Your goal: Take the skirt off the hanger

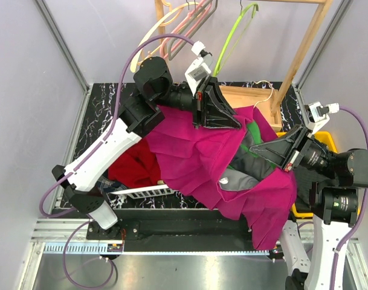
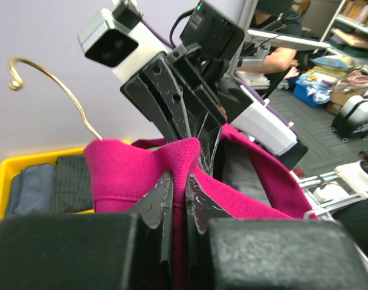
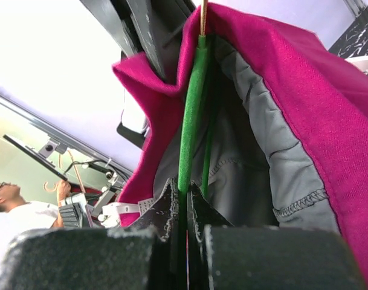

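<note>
Mid-table, toward the far edge, the magenta skirt [image 1: 196, 157] hangs lifted between both arms, its lower hem trailing over the near right edge of the black marble table [image 1: 99, 121].

Left gripper [image 2: 179, 181]: jaws nearly together, pinching a fold of the skirt's top edge. That is clear in the left wrist view; the top view shows only the black fingers sitting on the fabric.

Right gripper [image 3: 182, 194]: jaws clamped on the green hanger [image 3: 190, 109]. The right wrist view shows the bar running up between the fingers inside the skirt, with grey lining [image 3: 250, 157] beside it. From the top, only a green sliver and some grey show in the skirt opening.

The left wrist view shows the hanger's gold hook [image 2: 51, 84] curling free above the fabric, and the two grippers almost tip to tip. It also shows folded dark clothes in the yellow bin [image 2: 26, 158]; in the top view the bin sits at the right table edge, mostly hidden behind the right arm.

Only the top view shows:
- a red cloth [image 1: 135, 166] near the left arm, partly under the skirt
- a wooden rack [image 1: 304, 42] on the far side of the table
- spare hangers [image 1: 184, 24] on that rack
</note>
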Tool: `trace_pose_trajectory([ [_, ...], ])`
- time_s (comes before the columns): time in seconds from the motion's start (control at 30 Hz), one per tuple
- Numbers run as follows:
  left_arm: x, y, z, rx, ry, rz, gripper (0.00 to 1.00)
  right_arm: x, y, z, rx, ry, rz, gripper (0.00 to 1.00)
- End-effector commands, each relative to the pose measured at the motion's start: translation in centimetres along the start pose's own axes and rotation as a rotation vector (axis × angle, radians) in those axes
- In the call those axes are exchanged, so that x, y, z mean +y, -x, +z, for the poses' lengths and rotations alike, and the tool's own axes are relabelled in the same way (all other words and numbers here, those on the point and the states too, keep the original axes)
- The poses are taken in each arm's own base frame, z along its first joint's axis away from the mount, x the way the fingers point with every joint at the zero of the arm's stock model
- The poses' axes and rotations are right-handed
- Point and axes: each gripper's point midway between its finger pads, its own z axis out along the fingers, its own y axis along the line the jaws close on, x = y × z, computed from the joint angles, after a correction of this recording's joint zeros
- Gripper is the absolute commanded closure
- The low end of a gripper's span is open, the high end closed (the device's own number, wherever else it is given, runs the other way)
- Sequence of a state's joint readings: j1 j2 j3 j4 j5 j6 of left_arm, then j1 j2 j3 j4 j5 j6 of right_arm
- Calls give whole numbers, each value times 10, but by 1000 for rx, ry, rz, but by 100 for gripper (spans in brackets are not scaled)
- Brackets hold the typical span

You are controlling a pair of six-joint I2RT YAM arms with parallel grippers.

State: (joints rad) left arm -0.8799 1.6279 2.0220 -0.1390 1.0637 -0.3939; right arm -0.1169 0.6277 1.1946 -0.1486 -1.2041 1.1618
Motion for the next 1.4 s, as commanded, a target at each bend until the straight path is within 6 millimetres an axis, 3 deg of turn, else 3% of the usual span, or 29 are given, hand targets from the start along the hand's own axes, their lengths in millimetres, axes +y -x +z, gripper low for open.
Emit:
trace_pose_trajectory([
  [0.0,-16,-56,11,139,-41,-111,84,26,36,5,-160,69,-173,100],
  [0.2,-20,-88,-13,207,26,-134,67,44,47,3,-240,155,-208,100],
  [0.23,-23,-89,-16,212,32,-124,53,45,48,4,-237,160,-207,100],
  [0.3,-18,-98,-21,229,63,-135,39,51,48,3,-231,174,-219,100],
  [0.33,-19,-96,-23,226,70,-128,27,52,48,3,-228,177,-214,100],
  [0.43,-14,-87,-25,211,108,-97,14,49,44,3,-219,169,-201,100],
  [0.57,-14,-41,-30,138,133,-9,15,44,37,2,-198,148,-190,100],
  [0.6,-26,-13,-32,92,124,53,15,41,36,2,-195,139,-189,100],
  [0.7,-56,41,-39,-3,109,166,14,32,31,2,-191,125,-171,100],
  [0.77,-65,55,-48,-28,130,206,12,30,32,2,-192,123,-167,100],
  [0.83,-66,51,-57,-20,157,237,12,36,33,2,-192,130,-179,100],
  [0.93,-47,42,-80,-6,265,249,13,42,35,2,-182,135,-191,100],
  [1.07,-35,58,-107,-32,360,290,12,41,34,2,-184,133,-184,100],
  [1.13,-27,56,-111,-24,389,318,11,42,35,2,-186,135,-183,100],
  [1.3,25,49,-116,-6,501,343,12,44,33,1,-184,137,-180,100],
  [1.37,34,51,-111,-9,485,349,12,44,33,1,-183,138,-177,100],
])
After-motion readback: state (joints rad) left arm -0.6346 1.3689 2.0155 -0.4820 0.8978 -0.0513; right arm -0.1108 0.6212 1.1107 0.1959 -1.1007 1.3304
